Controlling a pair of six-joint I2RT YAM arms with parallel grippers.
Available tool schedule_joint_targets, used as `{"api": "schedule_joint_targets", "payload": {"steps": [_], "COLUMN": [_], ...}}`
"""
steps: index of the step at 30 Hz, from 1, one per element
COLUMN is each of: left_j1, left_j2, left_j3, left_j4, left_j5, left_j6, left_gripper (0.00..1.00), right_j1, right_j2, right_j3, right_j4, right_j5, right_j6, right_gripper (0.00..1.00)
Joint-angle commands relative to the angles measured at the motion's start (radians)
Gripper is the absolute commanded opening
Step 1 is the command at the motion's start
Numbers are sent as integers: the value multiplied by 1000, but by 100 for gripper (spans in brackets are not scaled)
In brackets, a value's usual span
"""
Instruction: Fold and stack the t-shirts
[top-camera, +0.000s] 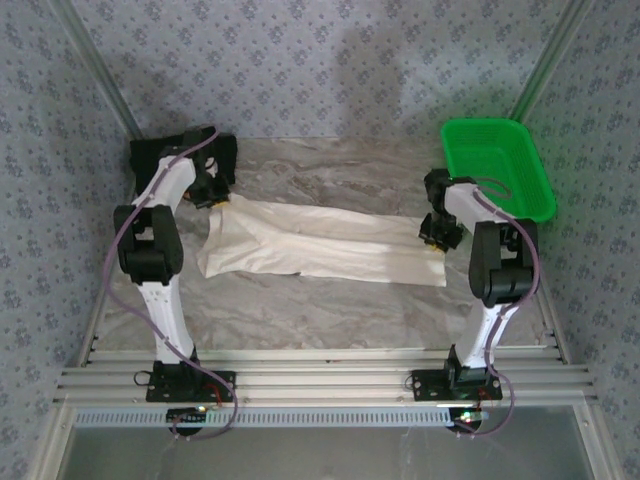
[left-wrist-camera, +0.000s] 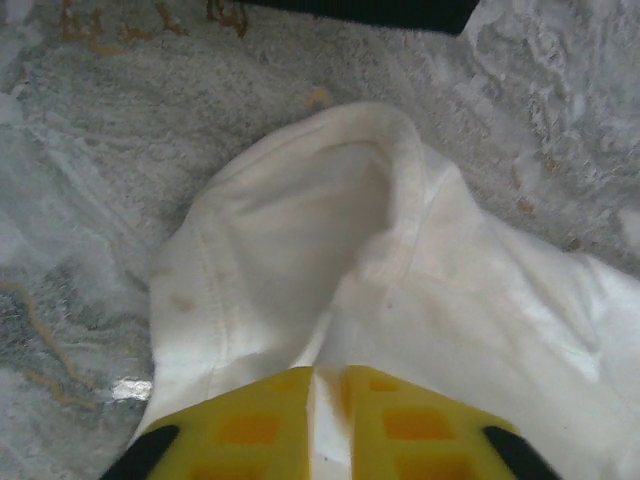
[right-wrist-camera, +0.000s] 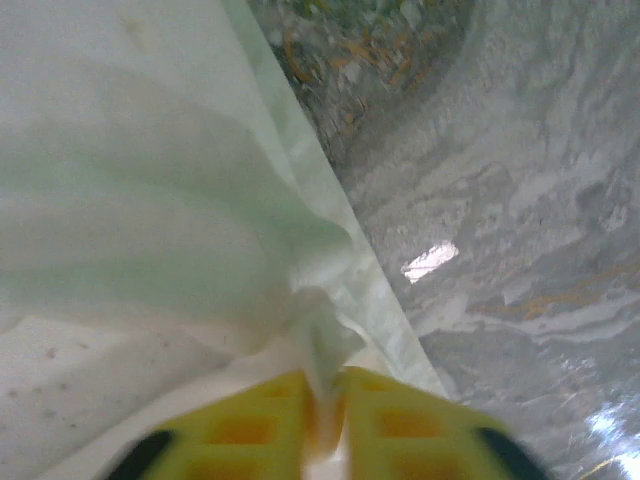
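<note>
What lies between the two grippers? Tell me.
The cream shirt spans that stretch in the top view, pinched by the left gripper at one end and the right gripper at the other.

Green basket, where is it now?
In the top view, the green basket sits at the far right of the table, just behind the right gripper, which pinches the cream shirt.

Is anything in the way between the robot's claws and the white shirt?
Nothing visible is in the way. The left gripper is pinching one end of the cream-white shirt, and the right gripper is pinching the other end. The cloth is stretched out between them.
</note>
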Motion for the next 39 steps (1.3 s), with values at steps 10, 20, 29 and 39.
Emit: {"api": "schedule_joint_targets", "payload": {"steps": [10, 20, 29, 39], "left_j1": [75, 197, 208, 197], "left_j2": [-334, -594, -498, -407], "left_j3": [-78, -619, -804, -854], "left_j4": [0, 13, 247, 398], "left_j5": [240, 335, 359, 330], "left_j6": [-160, -129, -158, -160], "left_gripper": [75, 76, 67, 62], "right_j1": [-93, -131, -158, -165], "right_j2": [-286, -583, -505, -407], "right_j3": [39, -434, -571, -577], "right_j4": [14, -41, 89, 175], "right_j5": [-260, -464, -436, -359], "right_j6": [-114, -62, -61, -35], "right_gripper": [74, 78, 74, 65]}}
